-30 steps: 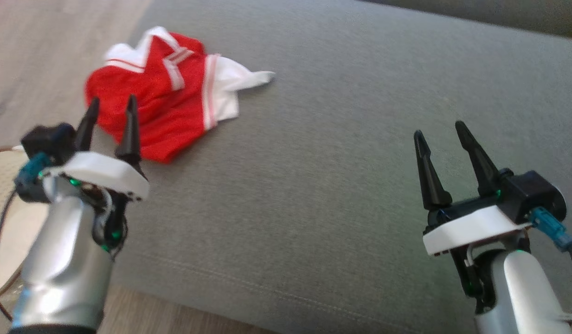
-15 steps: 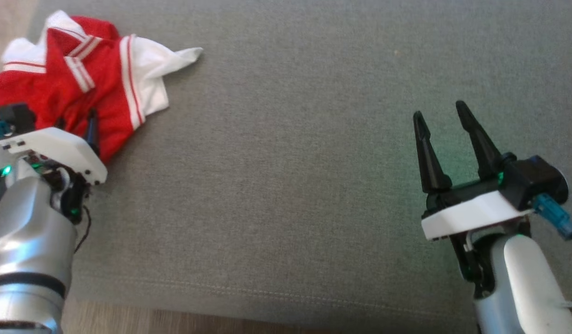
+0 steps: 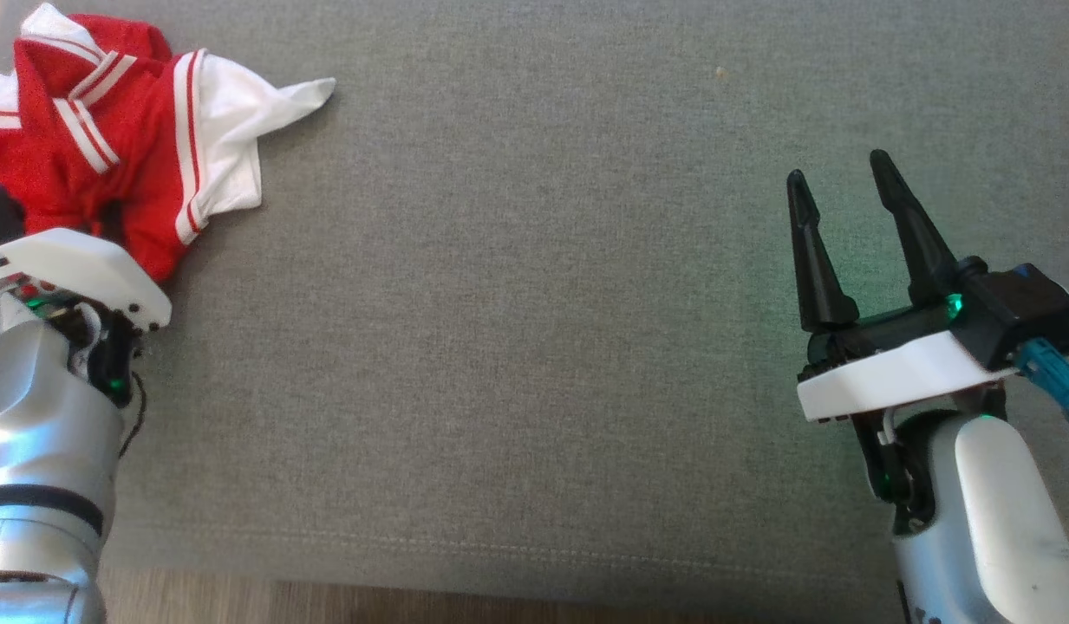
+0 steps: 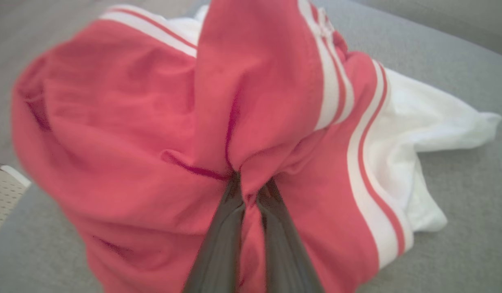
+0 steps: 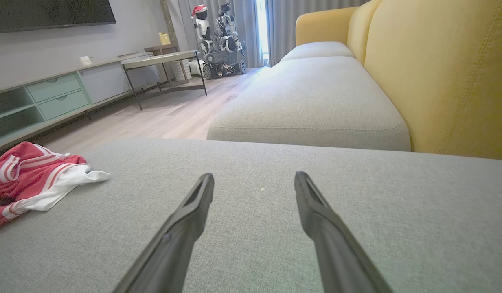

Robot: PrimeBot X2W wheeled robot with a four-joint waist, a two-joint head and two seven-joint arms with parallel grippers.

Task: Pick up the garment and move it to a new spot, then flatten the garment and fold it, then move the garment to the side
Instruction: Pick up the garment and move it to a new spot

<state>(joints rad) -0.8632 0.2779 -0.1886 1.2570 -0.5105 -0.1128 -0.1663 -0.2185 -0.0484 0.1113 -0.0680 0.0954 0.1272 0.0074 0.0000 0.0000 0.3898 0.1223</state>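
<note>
While the right claw hangs over the right part of the grey sofa cushion with its two dark fingers well apart and nothing between them, the left claw has its fingers almost together. In the left wrist view a fold of red cloth is pinched between the tips, so this claw is holding the garment.

The garment is red with white stripes and white parts. It lies crumpled at the far left corner of the cushion in the head view, and one white pointed end stretches out flat to the right on the grey fabric. The white wrist plate of the left arm is just in front of the heap and covers its near edge.

From the right wrist view the garment is a low pile far to the left of the open fingers. A yellow backrest rises on the right, and a wooden floor lies beyond the cushion.
</note>
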